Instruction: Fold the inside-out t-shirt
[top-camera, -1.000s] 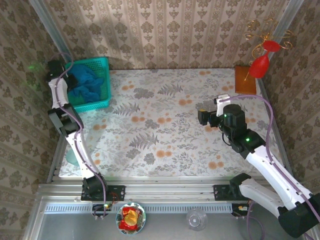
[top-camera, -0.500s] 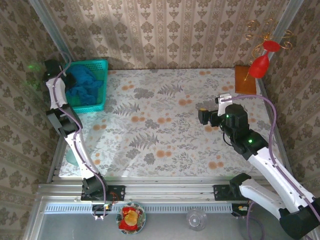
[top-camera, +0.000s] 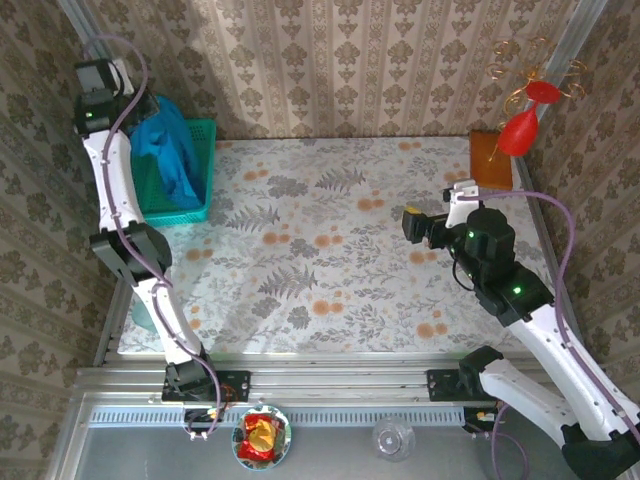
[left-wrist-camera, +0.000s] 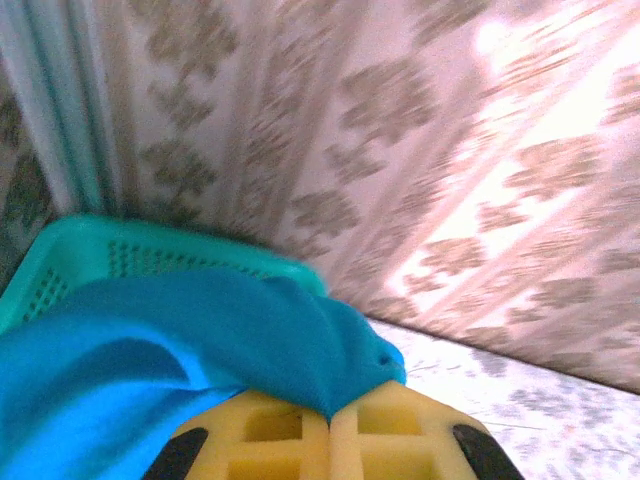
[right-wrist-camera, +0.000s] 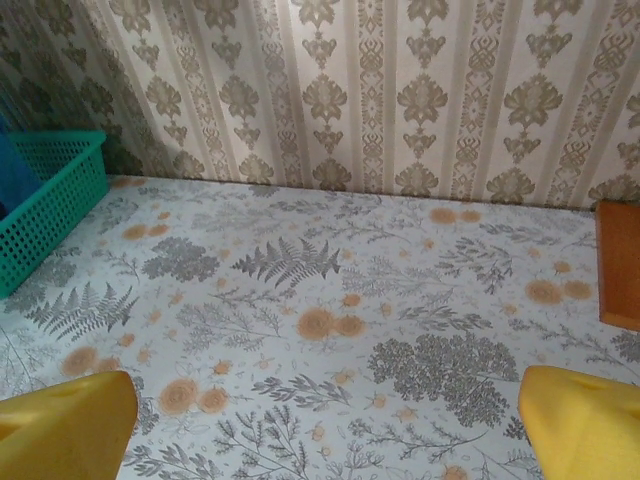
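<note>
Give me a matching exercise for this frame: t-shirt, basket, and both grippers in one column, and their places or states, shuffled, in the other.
Things:
1. t-shirt
2. basket
3. left gripper
4. right gripper

Places or states:
A. open, above the flowered table
B. standing at the table's far left corner
C. shut on blue fabric
D. hanging down over the basket

Pairs: 1-D, 2-B, 3-C, 4-A

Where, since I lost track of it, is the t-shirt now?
Top view, far-left corner: the t-shirt hangs from the left end effector over the teal basket.
</note>
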